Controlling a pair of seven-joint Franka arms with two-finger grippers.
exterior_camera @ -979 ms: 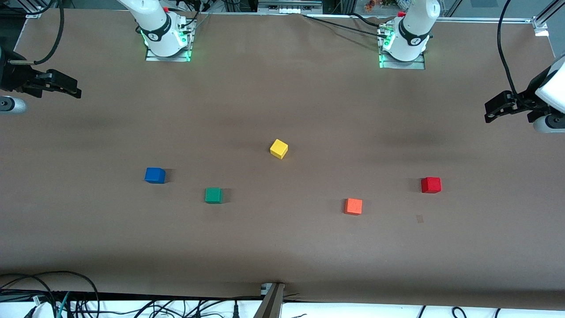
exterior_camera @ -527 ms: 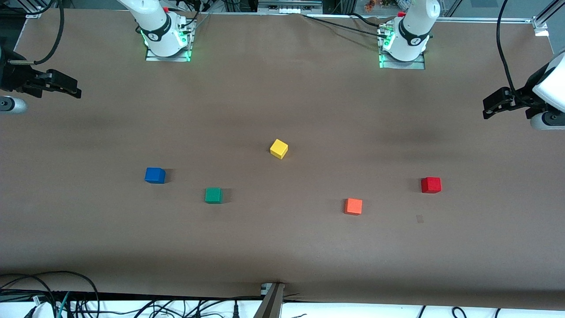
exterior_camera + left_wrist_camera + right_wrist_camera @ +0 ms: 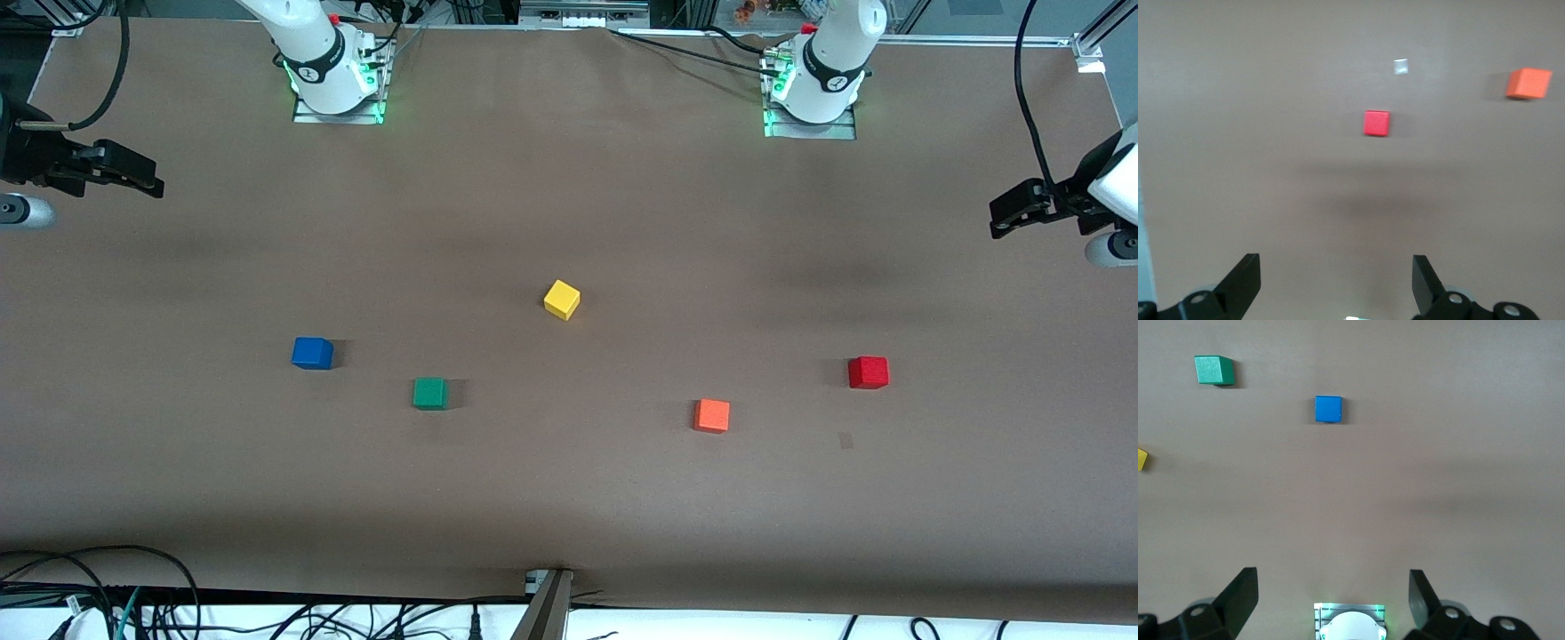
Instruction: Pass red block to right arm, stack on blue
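Nearest the front camera sits the orange cube (image 3: 711, 415), then the green cube (image 3: 430, 393) toward the right arm's end of the table (image 3: 569, 498). A little farther off rests the red block (image 3: 868, 372), alone at the left arm's end, untouched and clear of any fingers. The blue cube (image 3: 312, 353) sits at about the same depth toward the right arm's end, and the yellow cube (image 3: 561, 300) is farthest, near the middle. The cubes are well apart, which I'd guess leaves each arm room to come down on one without bumping another; red lies in the left arm's reach and blue in the right's, so a hand-over makes sense. Up in the air, the left gripper (image 3: 1022, 209) hangs over the table's edge at its own end, fingers apart and empty. The right gripper (image 3: 124, 173) waits over the opposite edge, also spread and empty. Nothing has been picked up yet, so the job looks to be at its very start. The left wrist view shows red (image 3: 1377, 123) between the open fingertips with orange (image 3: 1529, 83) off to one side. The right wrist view frames blue (image 3: 1328, 409) ahead of its gripper, with green (image 3: 1214, 370) and a sliver of yellow (image 3: 1141, 459), plus that arm's lit base, which the front view can't line up so plainly.
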